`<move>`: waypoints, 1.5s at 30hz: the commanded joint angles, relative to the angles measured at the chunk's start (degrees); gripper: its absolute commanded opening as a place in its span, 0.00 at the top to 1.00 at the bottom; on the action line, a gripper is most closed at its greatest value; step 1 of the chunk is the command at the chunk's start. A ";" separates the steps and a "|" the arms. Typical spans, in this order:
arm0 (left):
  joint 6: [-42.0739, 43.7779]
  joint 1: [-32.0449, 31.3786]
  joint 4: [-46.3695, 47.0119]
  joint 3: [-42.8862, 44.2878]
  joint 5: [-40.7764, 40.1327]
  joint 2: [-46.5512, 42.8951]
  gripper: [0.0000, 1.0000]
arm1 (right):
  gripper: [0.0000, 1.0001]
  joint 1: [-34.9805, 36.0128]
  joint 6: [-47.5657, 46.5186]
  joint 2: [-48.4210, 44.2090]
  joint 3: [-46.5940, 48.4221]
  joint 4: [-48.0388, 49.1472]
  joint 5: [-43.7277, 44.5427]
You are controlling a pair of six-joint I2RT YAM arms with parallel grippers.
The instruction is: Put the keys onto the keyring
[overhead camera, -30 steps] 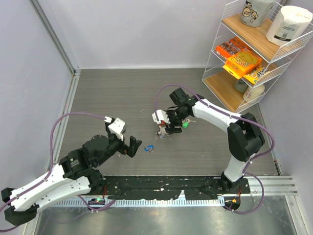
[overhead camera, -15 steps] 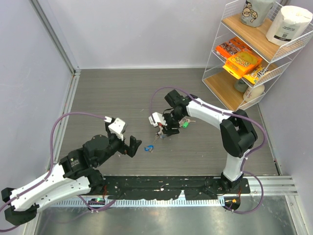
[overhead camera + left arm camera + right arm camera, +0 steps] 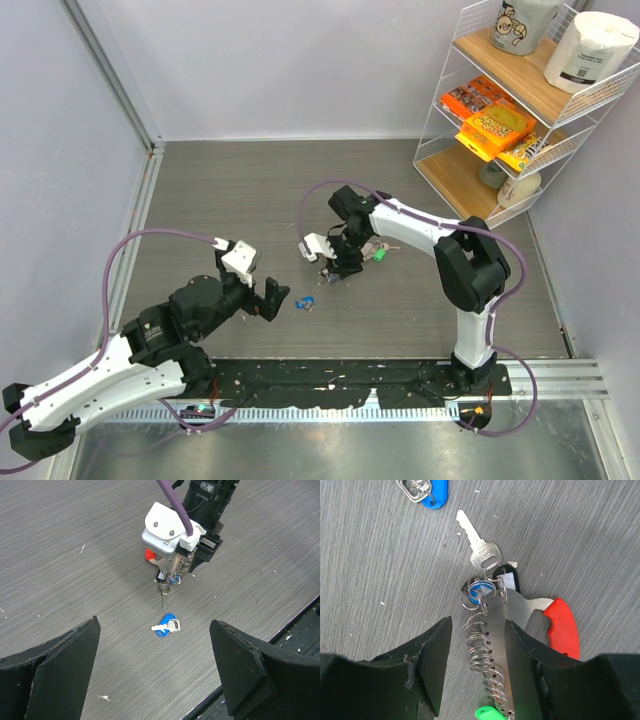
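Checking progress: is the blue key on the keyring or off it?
Off. The blue key lies by itself, apart from the keyring and not linked to its chain.

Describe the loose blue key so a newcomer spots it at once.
On the grey table, look just ahead of the open left gripper. The blue key lies flat and alone there, apart from the bunched keys at the red keyring.

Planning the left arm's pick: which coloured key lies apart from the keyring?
The blue-headed key, alone on the table; the green-headed key lies right by the keyring.
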 commanded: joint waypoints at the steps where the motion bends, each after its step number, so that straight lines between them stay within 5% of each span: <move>1: 0.55 -0.19 2.40 0.32 -1.13 0.22 0.01 | 0.49 0.63 -1.42 0.35 2.59 -2.09 0.09; 45: 0.90 -0.19 2.31 0.59 -1.65 0.75 0.01 | 0.69 2.04 -1.16 7.91 9.97 -7.01 1.15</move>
